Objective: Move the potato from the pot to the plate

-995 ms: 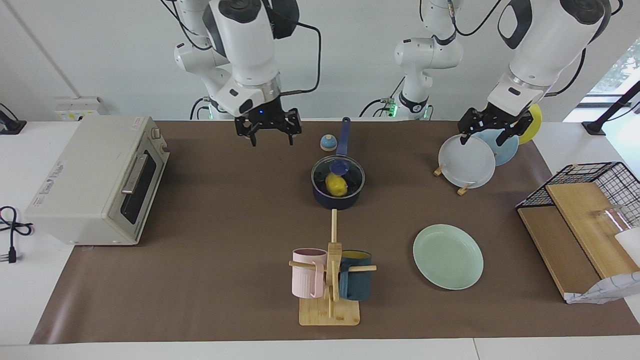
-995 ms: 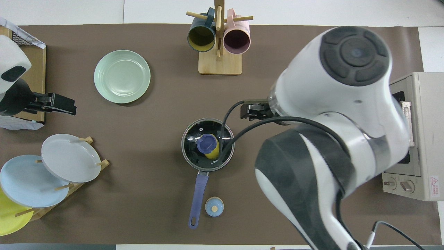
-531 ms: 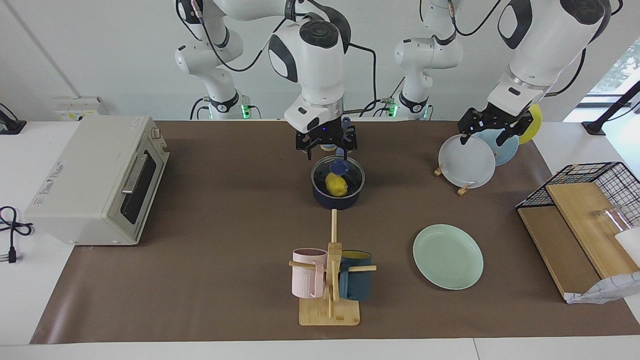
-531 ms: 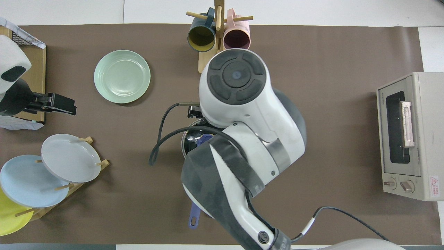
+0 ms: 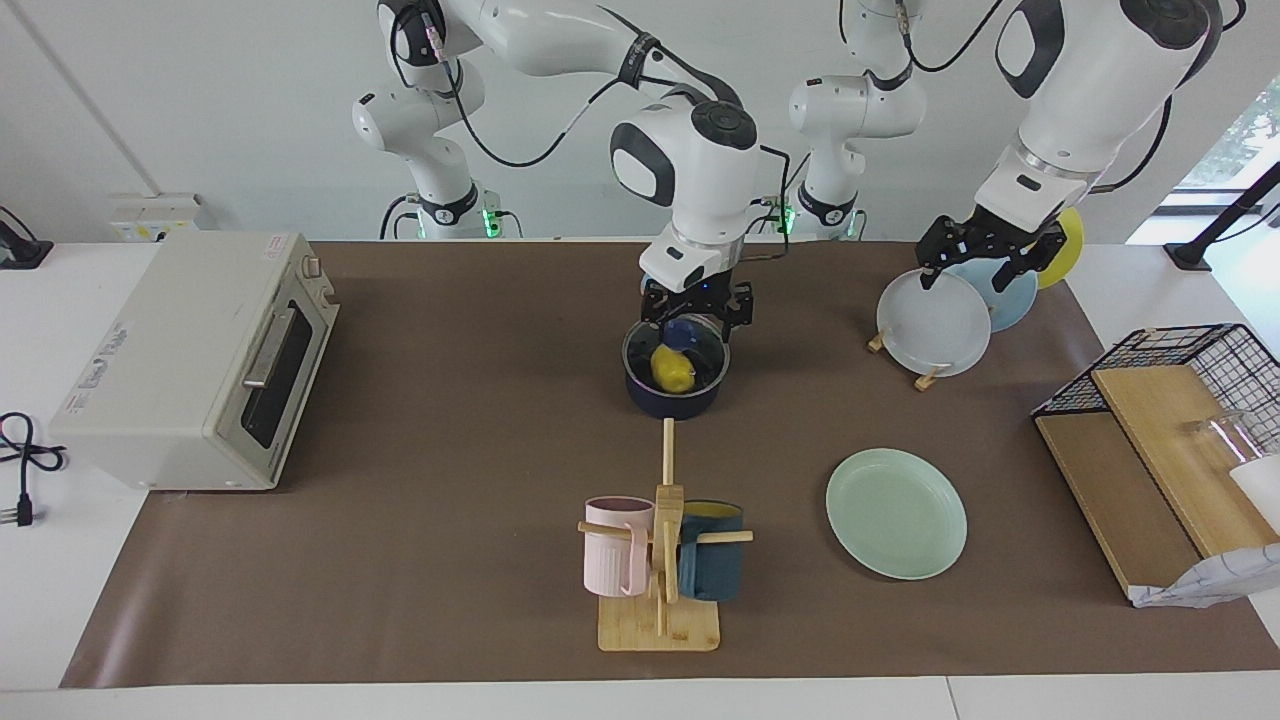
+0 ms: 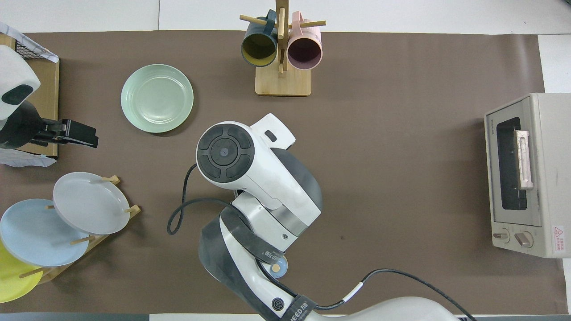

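Note:
The navy pot (image 5: 673,398) stands mid-table under a glass lid with a blue knob (image 5: 682,333). The yellow potato (image 5: 672,369) lies inside it and shows through the lid. My right gripper (image 5: 695,322) hangs just over the lid, its fingers open on either side of the knob. In the overhead view the right arm (image 6: 250,178) hides the pot, the potato and the gripper. The mint-green plate (image 5: 896,513) lies empty, farther from the robots and toward the left arm's end; it also shows in the overhead view (image 6: 157,98). My left gripper (image 5: 975,265) waits open beside the plate rack.
A plate rack holds a grey-white plate (image 5: 933,323), a light blue one and a yellow one. A mug stand (image 5: 660,560) with a pink and a teal mug stands farther out than the pot. A toaster oven (image 5: 200,360) sits at the right arm's end, a wire basket (image 5: 1160,380) at the left arm's end.
My right gripper has swung from the toaster side to over the pot and come down to the lid knob. The left arm has not moved.

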You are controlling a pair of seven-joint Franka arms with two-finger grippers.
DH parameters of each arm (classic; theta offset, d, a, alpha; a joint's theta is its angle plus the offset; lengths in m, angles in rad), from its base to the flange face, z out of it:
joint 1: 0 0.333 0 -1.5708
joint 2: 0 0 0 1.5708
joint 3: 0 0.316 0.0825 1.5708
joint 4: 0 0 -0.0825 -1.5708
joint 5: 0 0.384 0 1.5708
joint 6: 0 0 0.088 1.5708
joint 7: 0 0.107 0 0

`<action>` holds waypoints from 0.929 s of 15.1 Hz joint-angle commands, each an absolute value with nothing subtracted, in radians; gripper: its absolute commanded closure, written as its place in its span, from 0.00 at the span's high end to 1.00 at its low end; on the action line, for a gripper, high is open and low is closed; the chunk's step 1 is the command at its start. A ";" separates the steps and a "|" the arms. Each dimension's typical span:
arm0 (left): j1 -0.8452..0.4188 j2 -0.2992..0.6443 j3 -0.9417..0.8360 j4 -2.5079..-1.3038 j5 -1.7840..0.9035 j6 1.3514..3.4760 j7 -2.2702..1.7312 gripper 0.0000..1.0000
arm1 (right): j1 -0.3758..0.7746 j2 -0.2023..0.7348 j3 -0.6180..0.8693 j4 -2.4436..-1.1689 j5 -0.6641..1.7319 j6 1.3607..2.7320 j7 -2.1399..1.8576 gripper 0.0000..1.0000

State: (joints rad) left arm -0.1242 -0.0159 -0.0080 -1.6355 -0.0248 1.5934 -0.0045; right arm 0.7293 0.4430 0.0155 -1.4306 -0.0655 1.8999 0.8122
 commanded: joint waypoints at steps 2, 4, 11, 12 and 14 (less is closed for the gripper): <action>-0.120 -0.038 -0.008 -1.654 -0.020 1.586 0.002 1.00 | 0.738 0.411 0.014 -1.525 -0.087 1.951 0.822 1.00; -0.120 -0.038 -0.008 -1.654 -0.020 1.585 0.002 1.00 | 0.752 0.391 0.012 -1.575 -0.087 1.971 0.816 1.00; -0.120 -0.038 -0.006 -1.654 -0.020 1.585 0.002 1.00 | 0.750 0.374 0.012 -1.617 -0.087 1.976 0.792 0.97; -0.120 -0.038 -0.006 -1.654 -0.020 1.585 0.000 1.00 | 0.750 0.374 0.012 -1.620 -0.087 1.974 0.792 0.97; -0.120 -0.038 -0.008 -1.654 -0.020 1.583 0.002 1.00 | 0.750 0.368 0.012 -1.626 -0.089 1.974 0.779 0.97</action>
